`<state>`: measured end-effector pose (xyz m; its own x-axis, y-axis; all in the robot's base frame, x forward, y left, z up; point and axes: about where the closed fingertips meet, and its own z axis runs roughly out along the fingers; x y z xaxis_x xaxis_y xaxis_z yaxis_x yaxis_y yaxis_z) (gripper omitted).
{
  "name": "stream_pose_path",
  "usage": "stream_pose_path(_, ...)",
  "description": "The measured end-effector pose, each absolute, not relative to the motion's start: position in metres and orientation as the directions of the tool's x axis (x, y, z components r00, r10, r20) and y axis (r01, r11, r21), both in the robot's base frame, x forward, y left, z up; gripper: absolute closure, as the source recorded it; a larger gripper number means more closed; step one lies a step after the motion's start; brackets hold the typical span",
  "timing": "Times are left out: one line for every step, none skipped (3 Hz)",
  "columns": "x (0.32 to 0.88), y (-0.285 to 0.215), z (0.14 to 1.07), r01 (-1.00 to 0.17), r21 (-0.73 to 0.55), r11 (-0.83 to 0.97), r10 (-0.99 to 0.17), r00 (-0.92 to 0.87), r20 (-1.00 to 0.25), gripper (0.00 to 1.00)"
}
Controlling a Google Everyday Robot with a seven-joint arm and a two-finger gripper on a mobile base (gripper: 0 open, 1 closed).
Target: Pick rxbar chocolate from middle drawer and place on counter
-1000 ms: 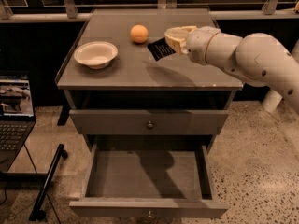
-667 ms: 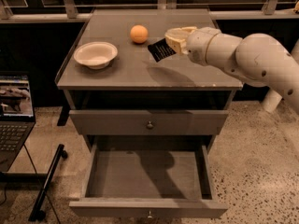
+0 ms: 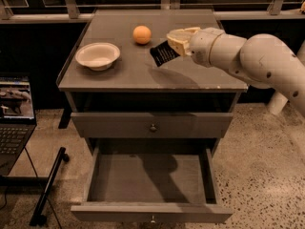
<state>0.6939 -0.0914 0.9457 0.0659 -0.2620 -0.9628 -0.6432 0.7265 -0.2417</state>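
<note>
While the middle drawer is standing open below, the gripper is releasing the rxbar chocolate just above the counter near its right edge, so it is doing the placing step and letting go.

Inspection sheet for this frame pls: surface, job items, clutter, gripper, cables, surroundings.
Surface: counter grey, front edge worn.
Job's things: rxbar chocolate tilted at the gripper's fingertips, over the counter right of centre; cannot tell whether it touches the counter. Middle drawer pulled open, nothing seen inside.
Clutter: white bowl on the counter's left; orange ball towards the back.
Grippers: gripper over the counter, opening to release the bar.
Cables: thin dark cable on the floor at left.
Surroundings: upper drawer closed; laptop at left; speckled floor.
</note>
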Motion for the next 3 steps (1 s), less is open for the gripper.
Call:
stream_pose_path(0.6939, -0.0914, 0.9457, -0.643, -0.242, 0.726, -0.262, 0.066, -0.963, 0.12)
stream_pose_path(0.6939, -0.0913, 0.9457, -0.643, -0.242, 0.726, -0.262, 0.066, -0.963, 0.00)
stream_pose_path(0.6939, -0.0913, 0.9457, -0.643, -0.242, 0.726, -0.262, 0.066, -0.963, 0.00)
